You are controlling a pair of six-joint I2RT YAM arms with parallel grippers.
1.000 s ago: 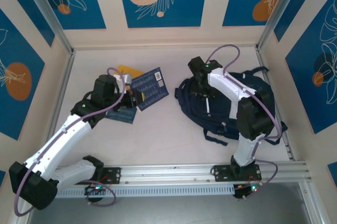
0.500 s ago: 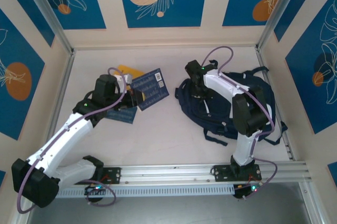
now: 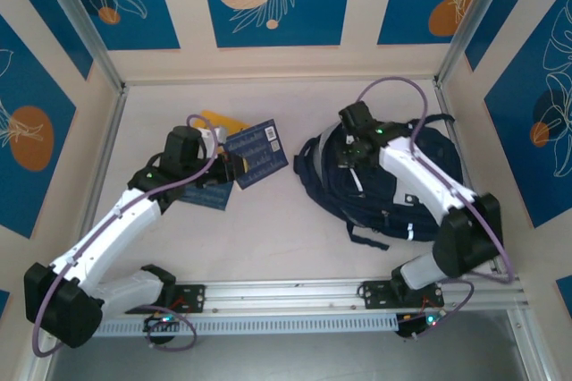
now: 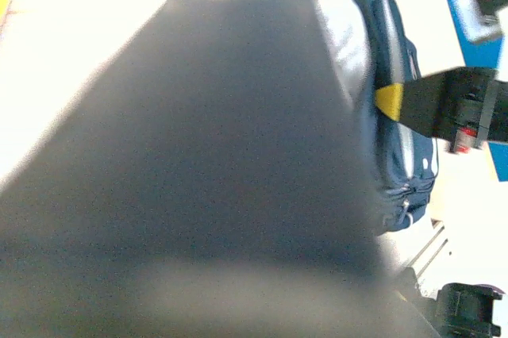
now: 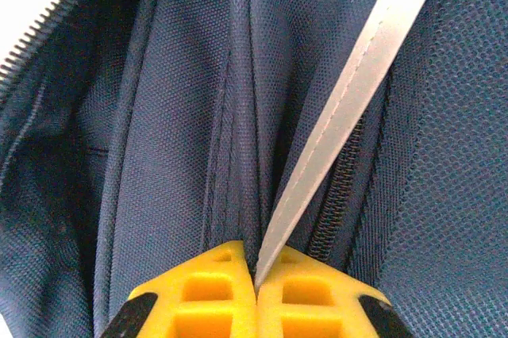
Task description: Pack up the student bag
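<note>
left gripper [image 3: 234,165]: jaws narrow, apparently pinching a flat dark-blue booklet [image 3: 257,150] | student bag [image 3: 326,180], large navy fabric backpack, white reflective stripe, zip open: lying right of centre on the pale table [image 3: 268,229] | right gripper [image 5: 255,274]: yellow jaws clamped on its stripe seam

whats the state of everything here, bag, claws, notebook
student bag, lying on the table, one zip undone
right claw, shut, pinching the bag's white stripe
left claw, shut on the blue notebook
blue notebook, gripped at its near edge
</note>
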